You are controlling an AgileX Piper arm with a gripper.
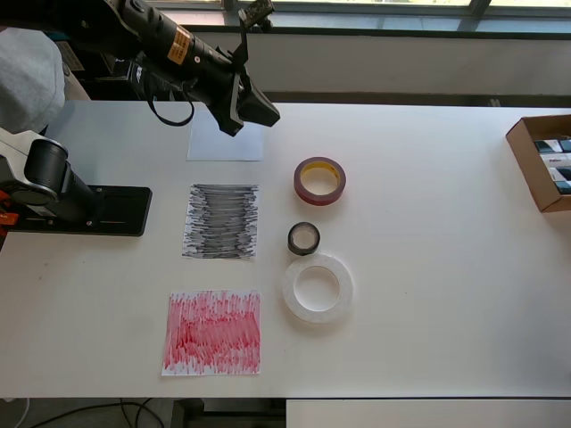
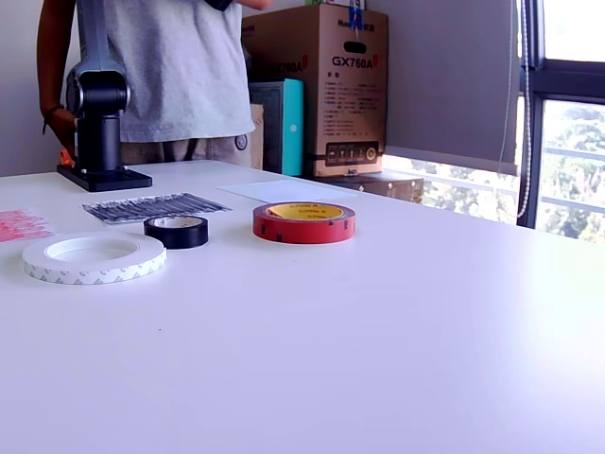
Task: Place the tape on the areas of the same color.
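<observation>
— Where do the three rolls sit?

— In a column on the white table (image 1: 428,232), as the overhead view shows it; the dark-red roll (image 1: 320,180) at the top, the small black roll (image 1: 303,238) just below it, the translucent white roll (image 1: 318,287) below that and nearly touching the black one; all three lie flat, none on any sheet.

— And the sheets?

— To the overhead view's left of the rolls, also in a column; the plain white sheet (image 1: 225,143) at the top, the black-scribbled sheet (image 1: 221,221) in the middle, the red-scribbled sheet (image 1: 212,332) lowest; in the exterior view the black-scribbled sheet lies behind the black roll.

— The gripper?

— The gripper (image 1: 252,105) hangs over the white sheet's upper right corner, well apart from every roll; it carries nothing; its dark fingers merge from above, so I cannot tell how wide the jaws stand.

— Anything else?

— A cardboard box (image 1: 539,159) at the table's right edge in the overhead view; a person in a grey shirt (image 2: 180,66) behind the arm's base (image 2: 99,123).
</observation>
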